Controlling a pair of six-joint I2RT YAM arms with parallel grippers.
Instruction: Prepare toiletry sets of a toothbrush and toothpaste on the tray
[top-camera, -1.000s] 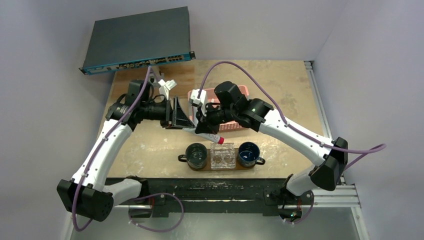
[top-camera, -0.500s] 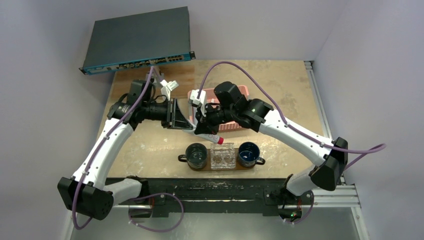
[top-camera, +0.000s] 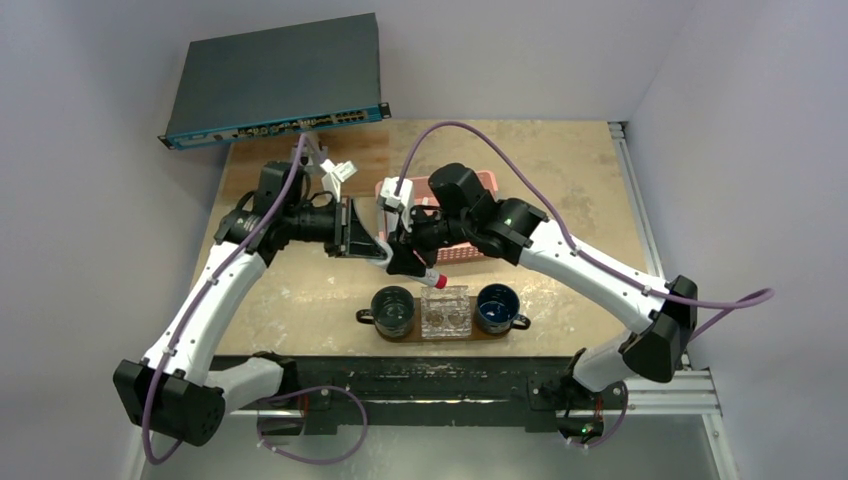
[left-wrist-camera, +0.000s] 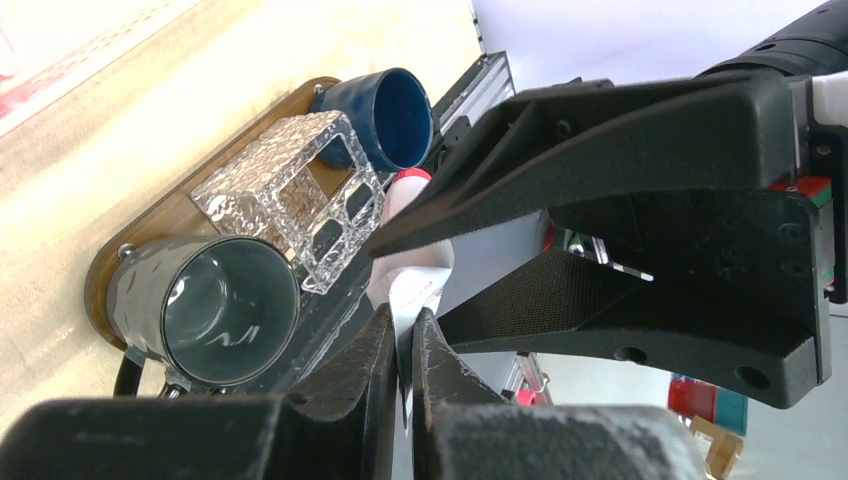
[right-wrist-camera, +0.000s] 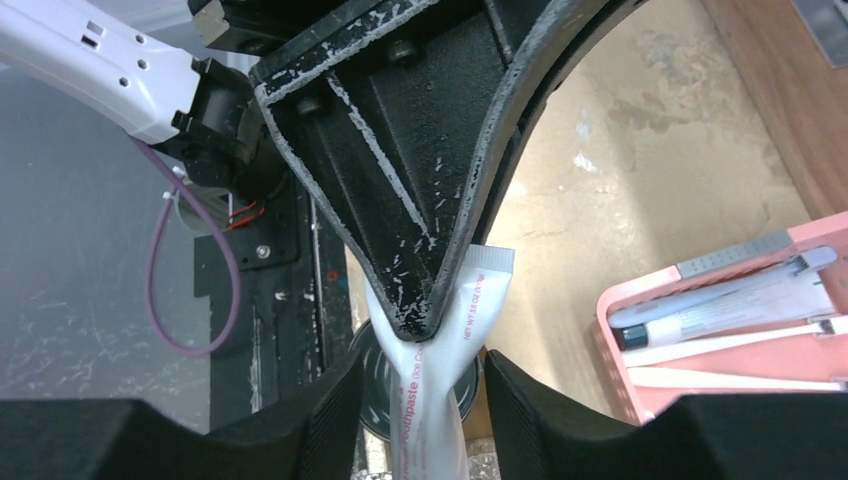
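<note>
- The tube (right-wrist-camera: 465, 300) is pinched in the air just far of the tray (left-wrist-camera: 165, 222): crimp by the left hand (left-wrist-camera: 402, 318), the right hand (right-wrist-camera: 423, 392) open around the body.
- It could be twisted or dropped if one hand is pulled away early.
- Its long axis is slanted, cap pointed near-right and down.

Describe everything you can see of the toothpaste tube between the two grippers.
The toothpaste tube is small, white and soft-looking, with red lettering, a flat crimped tail and a red cap. It is held off the table and tilted, with the cap end lowest and pointing toward the clear holder. The left gripper pinches it near the tail, and the right gripper is opening around its body. The tube looks slightly twisted between them.
</note>
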